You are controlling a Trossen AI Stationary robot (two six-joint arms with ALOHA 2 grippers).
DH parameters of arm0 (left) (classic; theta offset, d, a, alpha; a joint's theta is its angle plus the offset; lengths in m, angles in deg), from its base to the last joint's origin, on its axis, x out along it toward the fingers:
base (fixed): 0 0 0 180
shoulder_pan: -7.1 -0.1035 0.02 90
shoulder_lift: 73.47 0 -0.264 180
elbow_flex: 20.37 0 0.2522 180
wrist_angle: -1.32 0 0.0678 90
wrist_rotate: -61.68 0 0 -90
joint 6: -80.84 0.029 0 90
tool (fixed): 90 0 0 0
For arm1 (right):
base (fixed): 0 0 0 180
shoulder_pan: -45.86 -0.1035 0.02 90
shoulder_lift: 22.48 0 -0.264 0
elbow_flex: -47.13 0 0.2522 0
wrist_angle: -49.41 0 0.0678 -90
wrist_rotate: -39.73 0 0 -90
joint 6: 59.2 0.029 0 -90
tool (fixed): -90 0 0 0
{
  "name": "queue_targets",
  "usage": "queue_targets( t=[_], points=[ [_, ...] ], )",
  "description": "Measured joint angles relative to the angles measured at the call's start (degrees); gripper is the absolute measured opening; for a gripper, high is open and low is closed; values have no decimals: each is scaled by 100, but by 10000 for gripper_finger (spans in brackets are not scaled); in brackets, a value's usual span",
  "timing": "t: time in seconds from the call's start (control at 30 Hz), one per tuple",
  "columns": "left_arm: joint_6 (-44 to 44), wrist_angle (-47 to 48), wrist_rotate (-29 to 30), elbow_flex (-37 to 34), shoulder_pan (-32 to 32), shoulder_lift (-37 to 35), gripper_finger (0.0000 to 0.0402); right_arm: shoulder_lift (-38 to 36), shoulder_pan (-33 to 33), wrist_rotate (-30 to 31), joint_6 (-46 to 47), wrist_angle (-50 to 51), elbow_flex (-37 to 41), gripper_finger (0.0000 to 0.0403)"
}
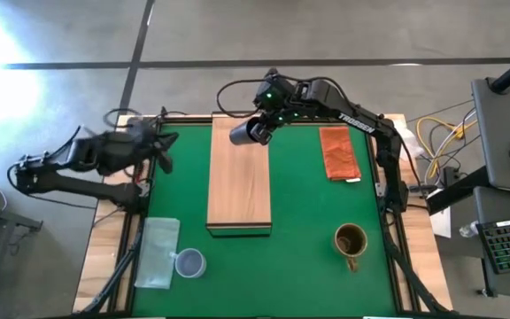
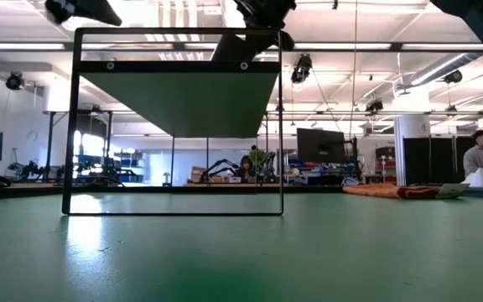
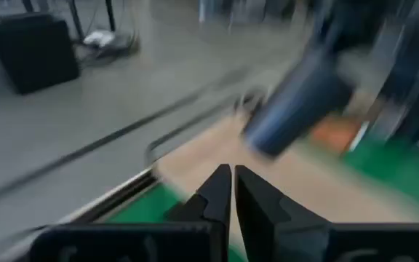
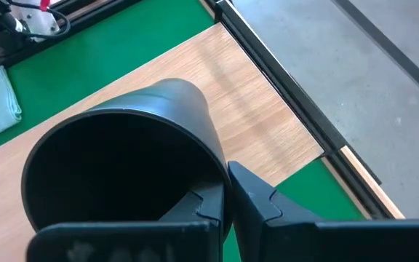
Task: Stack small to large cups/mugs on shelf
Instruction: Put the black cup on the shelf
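Observation:
My right gripper point(image 1: 260, 129) is shut on the narrow black cup point(image 1: 243, 133) above the far end of the light-wood shelf point(image 1: 239, 182). The cup's open mouth point(image 4: 122, 175) faces the wrist camera. My left gripper point(image 1: 163, 152) hangs shut and empty over the table's far left, off the shelf; its wrist view point(image 3: 233, 191) shows the cup point(image 3: 297, 102) farther off. The brown mug point(image 1: 351, 241) stands on the mat at the near right. The pale blue-grey mug point(image 1: 189, 262) stands at the near left. My right gripper pinches the black cup's wall at the rim point(image 4: 222, 182), one finger inside the cup point(image 4: 198, 207) and one outside point(image 4: 257, 200). The cup is lifted clear of the shelf and tipped on its side, its base pointing away from the gripper, toward the table's left.
An orange-brown cloth point(image 1: 338, 152) lies right of the shelf at the far side. A folded pale blue cloth lies beside the blue-grey mug. In the low view the shelf point(image 2: 183, 101) is raised on a thin dark frame point(image 2: 72, 126). People show in the room behind.

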Motion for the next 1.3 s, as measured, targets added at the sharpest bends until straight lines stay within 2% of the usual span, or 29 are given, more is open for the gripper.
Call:
queue_targets(
  t=[0.1, 0.17, 0.23, 0.27, 0.33, 0.37, 0.43, 0.5, 0.63, 0.7, 0.73, 0.87, 1.0, 1.3],
  points=[
    [879, 449, 157, 815, -2, 584, 5, 0, 0, 1, 21, 2, 1, 9],
    [614, 505, -240, 1155, 2, 929, 5, 0, 0, 3, 137, 0, 1, 9],
    [500, 430, 24, 1299, 0, 1245, 5, 0, 2, 10, 212, 2, 1, 9],
    [716, 337, 167, 1319, -11, 1407, 4, 0, 2, 17, 214, 2, 1, 9],
    [1329, 162, -69, 1293, -132, 1581, 4, 0, 6, 20, 214, 1, 1, 9],
    [1453, 20, -370, 1251, -263, 1654, 3, 0, 8, 20, 214, 2, 1, 9],
    [1624, -275, -1389, 1129, -702, 1752, 3, 0, 11, 19, 219, 0, 1, 9],
    [1764, -481, -2472, 910, -1440, 1803, 3, 0, 21, 2, 236, 2, 1, 9],
    [1914, -1680, -4825, 554, -2746, 1857, 3, 0, 80, -194, 227, -11, 1, 9],
    [2042, -2096, -5599, 474, -3200, 1918, 3, 0, 132, -196, 204, -35, 3, 9],
    [2135, -2180, -5768, 432, -3329, 1977, 3, 7, 162, -194, 208, -52, 4, 9],
    [2548, -2165, -5882, 268, -3526, 2328, 3, 153, 305, -216, 214, -137, 4, 9],
    [2823, -2212, -6074, 210, -3541, 2706, 3, 438, 398, -644, 238, -317, 4, 9],
    [3101, -2304, -6129, 195, -3748, 3124, 3, 578, 378, -603, 87, -522, -106, 9]
  ],
)
